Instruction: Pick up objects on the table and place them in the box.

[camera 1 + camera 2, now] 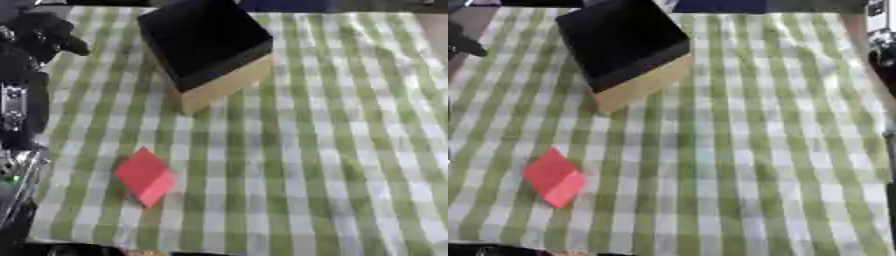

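Table [350,150] under a green-and-white checked cloth fills the view from above. Near its far edge, left of centre, sits a box [210,55], turned at an angle, with pale tan walls and a dark black inside. A red block [145,176] lies on the cloth near the front left, well apart from the box, one corner pointing away. At the upper left edge the robot's left hand [52,35] shows as a dark shape; whether its fingers are open or curled cannot be told. It touches neither object.
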You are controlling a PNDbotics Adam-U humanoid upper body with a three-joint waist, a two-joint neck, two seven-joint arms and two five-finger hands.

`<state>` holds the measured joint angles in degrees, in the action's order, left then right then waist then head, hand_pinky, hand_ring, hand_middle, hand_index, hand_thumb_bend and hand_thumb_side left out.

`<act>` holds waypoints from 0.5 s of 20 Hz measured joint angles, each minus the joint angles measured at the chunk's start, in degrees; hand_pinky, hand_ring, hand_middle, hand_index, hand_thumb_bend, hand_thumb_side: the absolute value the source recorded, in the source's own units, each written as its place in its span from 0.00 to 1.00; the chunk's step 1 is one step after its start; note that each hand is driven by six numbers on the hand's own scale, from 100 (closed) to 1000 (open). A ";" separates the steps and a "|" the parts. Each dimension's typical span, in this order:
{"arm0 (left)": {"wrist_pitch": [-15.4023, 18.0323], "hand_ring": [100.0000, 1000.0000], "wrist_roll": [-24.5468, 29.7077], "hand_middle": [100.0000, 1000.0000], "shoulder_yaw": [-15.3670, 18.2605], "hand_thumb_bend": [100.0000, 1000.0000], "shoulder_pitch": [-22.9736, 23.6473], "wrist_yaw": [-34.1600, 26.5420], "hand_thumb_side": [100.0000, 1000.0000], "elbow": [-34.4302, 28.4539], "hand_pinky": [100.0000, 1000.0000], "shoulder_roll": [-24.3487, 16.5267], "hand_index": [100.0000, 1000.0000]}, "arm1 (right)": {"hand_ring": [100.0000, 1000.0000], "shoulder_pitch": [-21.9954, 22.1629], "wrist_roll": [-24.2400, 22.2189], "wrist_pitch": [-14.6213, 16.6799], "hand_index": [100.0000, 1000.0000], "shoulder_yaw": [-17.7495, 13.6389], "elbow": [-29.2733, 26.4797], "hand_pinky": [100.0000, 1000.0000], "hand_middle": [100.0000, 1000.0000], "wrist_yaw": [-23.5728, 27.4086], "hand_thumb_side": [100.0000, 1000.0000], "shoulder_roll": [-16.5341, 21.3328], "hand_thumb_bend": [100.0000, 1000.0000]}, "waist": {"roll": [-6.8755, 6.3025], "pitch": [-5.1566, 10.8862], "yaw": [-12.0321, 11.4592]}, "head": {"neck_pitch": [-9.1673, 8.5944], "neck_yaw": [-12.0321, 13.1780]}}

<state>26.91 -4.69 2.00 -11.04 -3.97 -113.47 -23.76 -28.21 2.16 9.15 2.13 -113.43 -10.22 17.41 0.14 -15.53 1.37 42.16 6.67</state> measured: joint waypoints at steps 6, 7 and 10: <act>0.17 0.53 1.44 0.60 -0.15 0.13 1.56 1.98 0.77 0.00 0.53 -2.55 0.76 | 0.77 0.02 -0.10 -0.10 0.66 0.00 0.00 0.78 0.46 -0.03 0.64 0.08 0.00 | -0.46 0.15 0.04 | 0.16 -0.08; 0.31 0.53 2.11 0.60 -0.43 0.12 2.11 2.78 0.78 0.00 0.53 -3.74 0.76 | 0.77 0.04 -0.11 -0.11 0.66 0.00 0.00 0.78 0.46 -0.05 0.64 0.16 0.00 | -0.74 0.27 0.03 | 0.18 -0.19; 0.92 0.55 4.45 0.62 -1.70 0.12 3.76 5.18 0.79 -0.01 0.55 -7.69 0.77 | 0.77 0.37 -0.15 -0.17 0.66 0.01 0.00 0.78 0.46 -0.25 0.64 0.87 0.00 | -1.59 0.54 -0.28 | 0.64 -0.79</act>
<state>27.83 -0.24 0.29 -7.28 1.22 -113.48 -31.45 -27.84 2.01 8.98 2.15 -113.43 -10.47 18.28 -1.45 -14.99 1.09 42.80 5.88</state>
